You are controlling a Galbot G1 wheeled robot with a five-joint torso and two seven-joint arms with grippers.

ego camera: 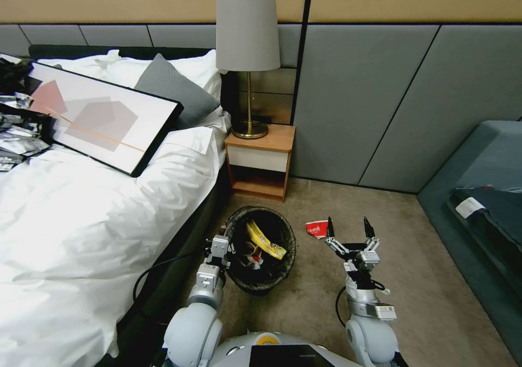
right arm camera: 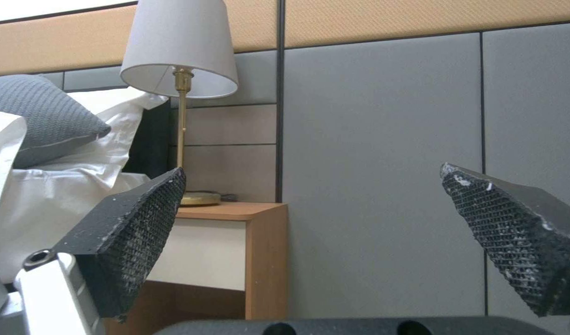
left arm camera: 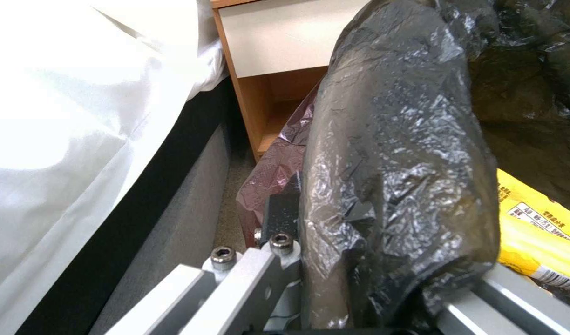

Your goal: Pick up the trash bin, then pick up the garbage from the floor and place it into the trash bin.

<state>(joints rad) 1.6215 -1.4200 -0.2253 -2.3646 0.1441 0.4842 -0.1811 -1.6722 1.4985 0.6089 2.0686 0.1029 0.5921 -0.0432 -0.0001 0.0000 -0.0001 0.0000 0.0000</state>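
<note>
The trash bin [ego camera: 283, 269], lined with a crinkled black bag, sits low beside the bed in the head view. My left gripper [ego camera: 224, 240] is shut on its near-left rim. The left wrist view shows the black liner [left arm camera: 390, 153] pinched against one finger [left arm camera: 282, 216]. Inside the bin lie a yellow wrapper [ego camera: 265, 240] [left arm camera: 536, 232] and other scraps. One red-and-white piece of garbage [ego camera: 316, 229] lies on the carpet right of the bin. My right gripper [ego camera: 349, 228] [right arm camera: 322, 223] hovers open just right of that piece, with nothing between its pads [right arm camera: 136, 232]. Whether the bin rests on the floor I cannot tell.
The white bed [ego camera: 81, 220], bearing a framed picture [ego camera: 103, 119], runs along the left. A wooden nightstand [ego camera: 260, 160] with a lamp [ego camera: 248, 57] stands against the padded wall behind the bin. A blue-grey sofa [ego camera: 478, 193] lines the right. Open carpet [ego camera: 424, 280] lies between.
</note>
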